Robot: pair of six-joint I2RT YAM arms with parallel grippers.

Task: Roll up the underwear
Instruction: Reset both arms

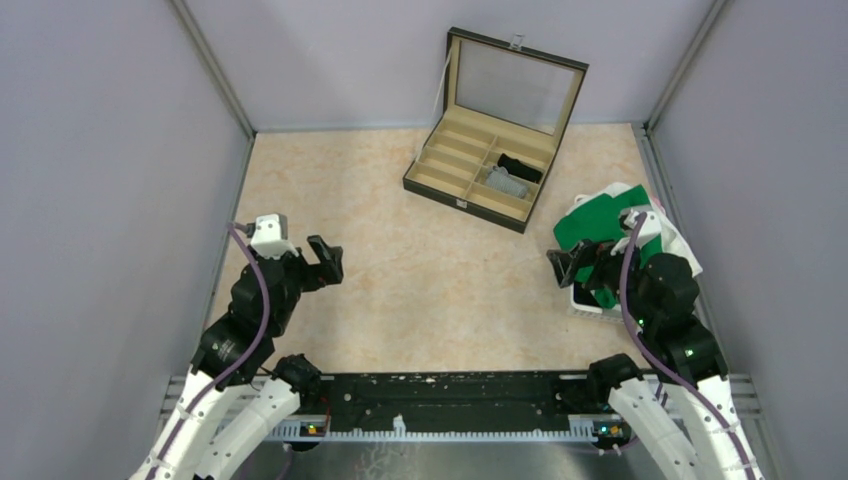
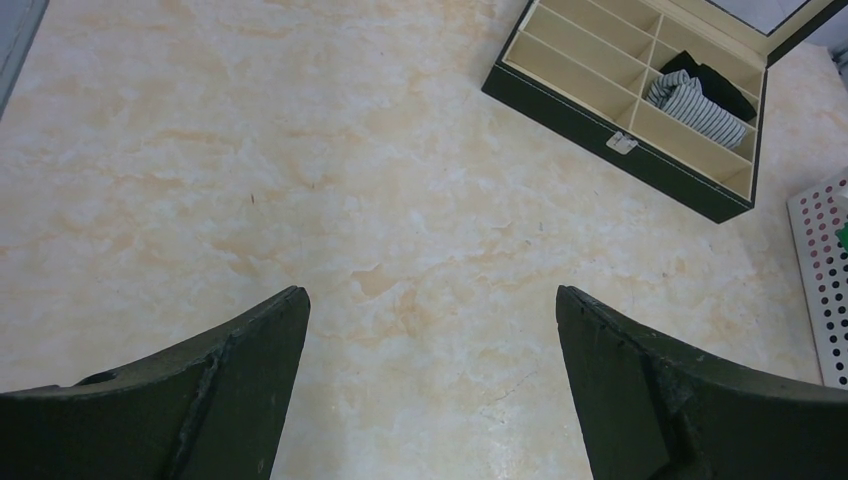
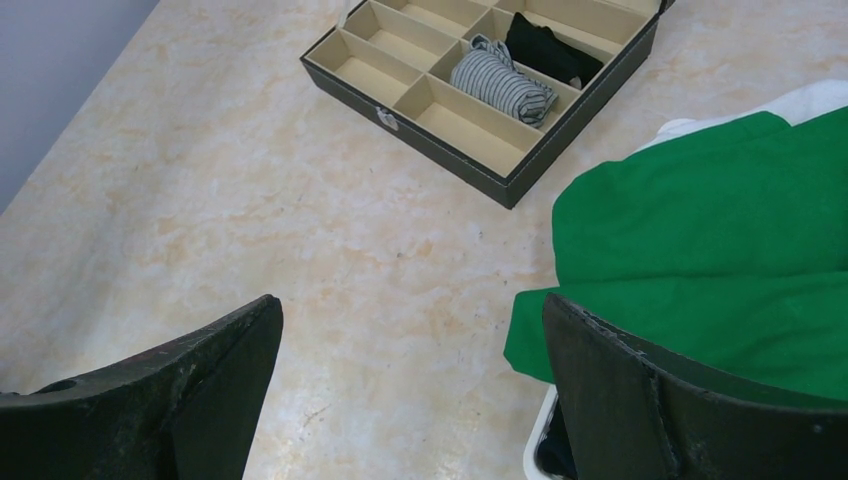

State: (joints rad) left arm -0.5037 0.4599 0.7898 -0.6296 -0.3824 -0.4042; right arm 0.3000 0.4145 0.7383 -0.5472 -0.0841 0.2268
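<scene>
The marbled beige table (image 1: 430,290) carries an open compartmented case (image 1: 440,196) at the far middle, its lid standing up. To the right, nearer than the case, green cloth (image 1: 590,225) is heaped over a white perforated basket (image 2: 825,270). The left gripper (image 1: 325,262) hangs over bare table near left, and the right gripper (image 1: 565,265) hangs beside the green cloth. Both have jaws spread wide and hold nothing. The underwear lies bundled in adjoining compartments of the case's right column, the black underwear (image 1: 520,167) farther and the grey striped underwear (image 1: 505,183) just nearer.
</scene>
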